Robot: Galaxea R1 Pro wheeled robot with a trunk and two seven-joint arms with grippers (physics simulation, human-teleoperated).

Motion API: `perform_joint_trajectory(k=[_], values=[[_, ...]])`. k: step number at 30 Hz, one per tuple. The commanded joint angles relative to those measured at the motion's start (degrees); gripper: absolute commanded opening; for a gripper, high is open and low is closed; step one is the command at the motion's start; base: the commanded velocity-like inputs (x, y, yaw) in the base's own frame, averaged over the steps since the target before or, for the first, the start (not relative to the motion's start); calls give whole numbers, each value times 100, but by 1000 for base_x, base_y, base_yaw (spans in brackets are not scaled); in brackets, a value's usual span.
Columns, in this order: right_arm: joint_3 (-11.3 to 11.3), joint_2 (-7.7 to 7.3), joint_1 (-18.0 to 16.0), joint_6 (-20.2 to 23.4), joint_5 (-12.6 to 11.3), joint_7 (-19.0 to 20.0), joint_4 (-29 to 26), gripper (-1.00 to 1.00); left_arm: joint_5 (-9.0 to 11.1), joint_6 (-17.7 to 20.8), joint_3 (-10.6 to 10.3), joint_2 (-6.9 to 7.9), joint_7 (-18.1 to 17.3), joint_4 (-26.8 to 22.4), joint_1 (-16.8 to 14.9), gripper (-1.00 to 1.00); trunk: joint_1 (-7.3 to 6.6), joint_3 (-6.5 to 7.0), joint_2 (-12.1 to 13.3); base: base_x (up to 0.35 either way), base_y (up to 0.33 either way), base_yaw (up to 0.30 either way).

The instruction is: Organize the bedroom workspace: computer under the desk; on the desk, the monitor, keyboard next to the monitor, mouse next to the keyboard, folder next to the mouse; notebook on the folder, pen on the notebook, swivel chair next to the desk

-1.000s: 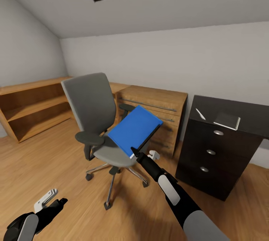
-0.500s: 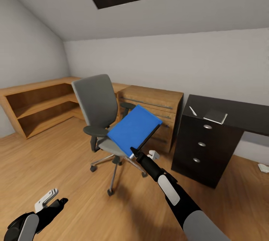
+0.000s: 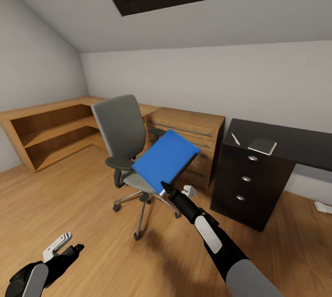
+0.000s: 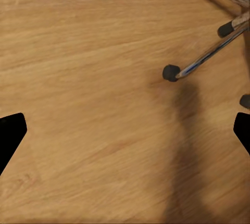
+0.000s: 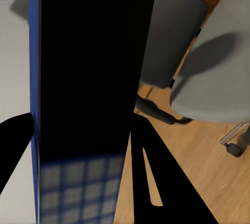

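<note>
Folder (image 3: pixel 166 159) gripped by right fingers (image 3: pixel 164 189), tilted before the chair (image 3: pixel 121 131); tabletop (image 3: pixel 286 138) at three o'clock. Left fingers (image 3: pixel 57 246) open.

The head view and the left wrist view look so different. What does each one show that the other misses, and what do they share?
The head view alone shows the blue folder held by the right gripper, the desk with the notebook and pen, and a wooden dresser. The left wrist view alone shows the left gripper's dark, spread fingers from close up. Both show the wood floor and the swivel chair with its chrome legs and castors.
</note>
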Motion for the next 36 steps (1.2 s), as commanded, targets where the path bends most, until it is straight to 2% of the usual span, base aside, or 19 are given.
perform_joint_trajectory(k=[1, 10, 11, 13, 14, 16, 18, 19, 21, 24, 28, 31, 36], values=[[-1, 0, -3, 36, -58, 12, -1, -100, 60, 19, 2, 0, 48, -6, -3, 100, -23, 15, 39, 0, 0, -82], [4, -8, -3, 32, -45, 12, -9, -100, 59, 11, 20, -14, 48, 17, -3, 100, -221, 220, 400, 0, 0, -172], [5, -9, -3, 11, -33, 10, -9, -100, 46, 2, 25, -11, 53, 273, -3, 100, -243, 244, 440, 0, 0, -201], [5, -7, -3, -3, -24, 7, -9, -100, 2, -7, 26, -4, 52, 475, -3, 100, -287, 291, 520, 0, 0, -201], [5, -8, -3, -17, -11, 6, -9, -100, -89, -60, 27, 0, 49, 696, -3, 100, -309, 315, 560, 0, 0, -202], [5, -9, -3, -33, 34, 4, -9, -100, -435, -398, 23, 3, 36, 1121, -3, 100, -353, 362, 641, 0, 0, -202], [5, -9, -3, -37, 65, 4, -9, -100, -657, -646, 22, 0, 28, 1320, -3, 100, -397, 410, 721, 0, 0, -202], [5, -7, -3, -39, 103, 3, -9, -100, -878, -888, 21, -7, 20, 1506, -3, 100, -419, 433, 761, 0, 0, -199], [8, -4, -3, -41, 198, 6, -9, -100, -1155, -1187, 20, -17, 12, 1749, -3, 100, -463, 480, 841, 0, 0, -173], [12, 3, -3, -41, 383, 12, -9, -100, -1392, -1457, 14, -24, -32, 2011, -3, 100, -529, 541, 961, 0, 0, -78], [13, 7, -3, -41, 479, 22, -9, -100, -1487, -1582, -14, -18, -186, 2252, -3, 100, -616, 616, 1122, 0, 0, -25], [18, 13, -3, -43, 501, 35, -9, -100, -1516, -1937, -189, 2, -291, 2480, -3, 100, -682, 670, 1242, 0, 0, -5], [53, 16, -3, -43, 504, 37, -9, -100, -1528, -2194, -306, 8, -308, 2684, -3, 100, -792, 760, 1443, 0, 0, -1]])
